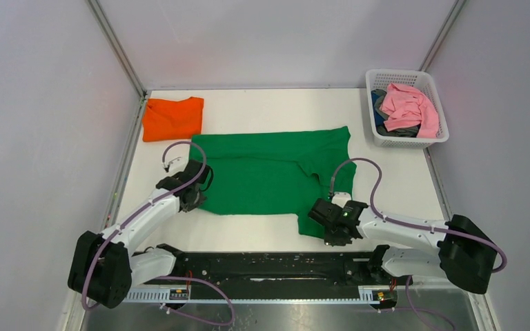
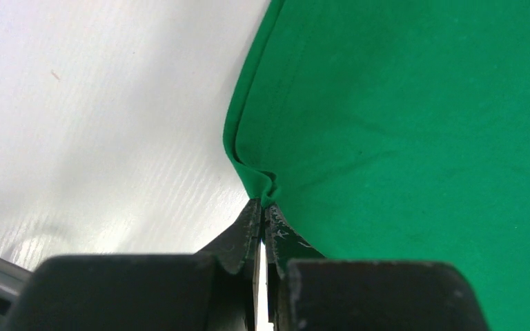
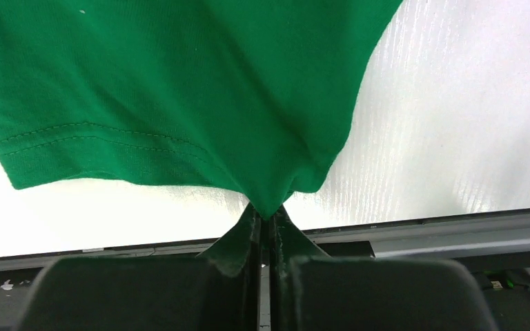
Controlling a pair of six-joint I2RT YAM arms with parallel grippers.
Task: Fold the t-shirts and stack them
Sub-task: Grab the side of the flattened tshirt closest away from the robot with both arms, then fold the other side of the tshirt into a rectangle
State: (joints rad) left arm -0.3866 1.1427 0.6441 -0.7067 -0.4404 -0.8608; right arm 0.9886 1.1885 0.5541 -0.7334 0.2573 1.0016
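Green t-shirt (image 1: 262, 176): I see it lying mostly flat across the middle of the white tabletop (image 1: 269, 107). Its long side runs left to right, and one sleeve reaches out toward the near edge at its right end.

Left pincer (image 1: 194, 204): it is down at the near-left corner of the green t-shirt. In my left wrist view the fingers (image 2: 245, 234) are pressed together on the shirt's edge. A small pucker of green cloth is bunched right at their tips, and the rest of the shirt spreads away to the right over the tabletop.

Right pincer (image 1: 326, 236): it sits at the near tip of the protruding sleeve. In my right wrist view the two fingers are closed on a pinch of the green cloth, which draws up to a point between them. The stitched sleeve hem runs off to the left, and the tabletop's near edge passes just behind the fingers.

Orange t-shirt (image 1: 172, 118): it is folded into a compact shape at the far-left corner of the tabletop, just beyond the green t-shirt's far-left corner. I cannot tell whether the two touch.

Basket (image 1: 401, 72): white plastic with slotted walls, at the far-right of the tabletop, well apart from both arms.

Pink garment (image 1: 410, 107): crumpled on top inside the basket.

Grey-blue garment (image 1: 395, 129): it lies under the pink garment, showing at its left and near sides.
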